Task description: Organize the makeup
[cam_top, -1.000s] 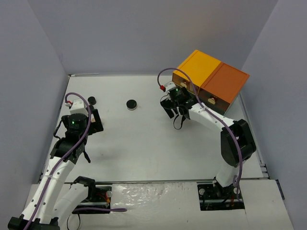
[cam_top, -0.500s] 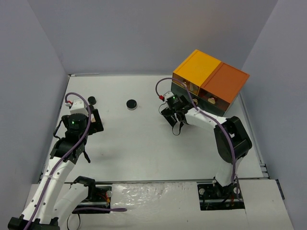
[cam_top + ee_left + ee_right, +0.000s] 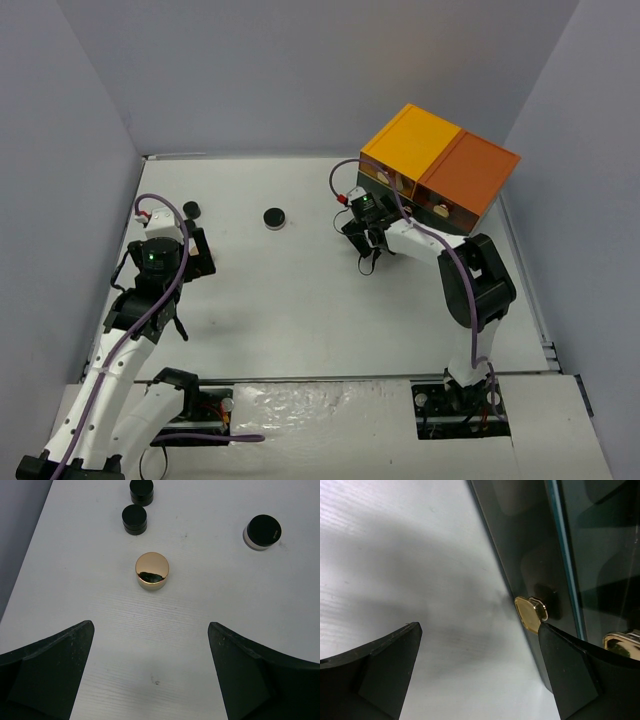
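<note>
The right gripper [image 3: 479, 627] has moved lower at the drawer box [image 3: 440, 165] at the far right corner, jaws wide, with the gold knob [image 3: 530, 612] just ahead. The left gripper [image 3: 150, 630] stayed wide and empty near the jars [image 3: 134, 519] by the left edge. I think the drawer must be opened first.

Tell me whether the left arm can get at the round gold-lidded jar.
Probably yes: its jaws stand open facing the round gold-lidded jar, with only bare white table between them. The nearest round black jar sits beyond it, not in the way.
</note>
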{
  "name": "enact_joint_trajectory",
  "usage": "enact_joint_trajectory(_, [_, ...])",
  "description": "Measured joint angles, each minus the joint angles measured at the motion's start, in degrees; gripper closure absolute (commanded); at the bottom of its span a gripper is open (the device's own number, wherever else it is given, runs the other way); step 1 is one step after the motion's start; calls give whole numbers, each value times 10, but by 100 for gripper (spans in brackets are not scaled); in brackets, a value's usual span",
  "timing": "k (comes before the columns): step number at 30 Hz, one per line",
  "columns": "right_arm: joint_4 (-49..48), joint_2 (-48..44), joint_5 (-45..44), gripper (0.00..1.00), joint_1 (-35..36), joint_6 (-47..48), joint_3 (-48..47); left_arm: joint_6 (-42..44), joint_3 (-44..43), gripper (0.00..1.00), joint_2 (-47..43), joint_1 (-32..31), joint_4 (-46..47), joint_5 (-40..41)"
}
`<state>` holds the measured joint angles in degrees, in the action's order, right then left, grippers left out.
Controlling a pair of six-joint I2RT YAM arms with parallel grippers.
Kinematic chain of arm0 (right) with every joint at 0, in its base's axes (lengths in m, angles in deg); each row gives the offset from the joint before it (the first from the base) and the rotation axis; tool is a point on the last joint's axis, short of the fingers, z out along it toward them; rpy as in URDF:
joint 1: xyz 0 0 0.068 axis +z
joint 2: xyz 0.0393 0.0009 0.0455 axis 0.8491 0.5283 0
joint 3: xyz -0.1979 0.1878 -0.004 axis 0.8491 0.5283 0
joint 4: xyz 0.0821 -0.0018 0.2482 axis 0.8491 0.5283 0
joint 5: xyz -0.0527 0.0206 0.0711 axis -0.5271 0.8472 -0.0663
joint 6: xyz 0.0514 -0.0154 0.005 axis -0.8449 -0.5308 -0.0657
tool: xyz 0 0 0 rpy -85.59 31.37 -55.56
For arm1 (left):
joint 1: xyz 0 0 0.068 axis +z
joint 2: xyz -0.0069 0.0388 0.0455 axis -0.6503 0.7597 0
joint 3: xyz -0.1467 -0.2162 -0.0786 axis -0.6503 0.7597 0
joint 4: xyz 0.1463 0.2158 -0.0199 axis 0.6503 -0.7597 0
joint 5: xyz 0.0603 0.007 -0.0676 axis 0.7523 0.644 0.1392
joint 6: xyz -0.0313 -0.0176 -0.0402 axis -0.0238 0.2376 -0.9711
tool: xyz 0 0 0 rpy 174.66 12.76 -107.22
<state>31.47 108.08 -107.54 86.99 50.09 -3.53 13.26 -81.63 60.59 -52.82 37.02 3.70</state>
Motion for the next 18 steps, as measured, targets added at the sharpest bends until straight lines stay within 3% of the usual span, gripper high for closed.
enact_joint_trajectory(18, [-12, 25, -17, 1, -7, 18, -4, 0, 0, 3, -3, 0, 0, -1])
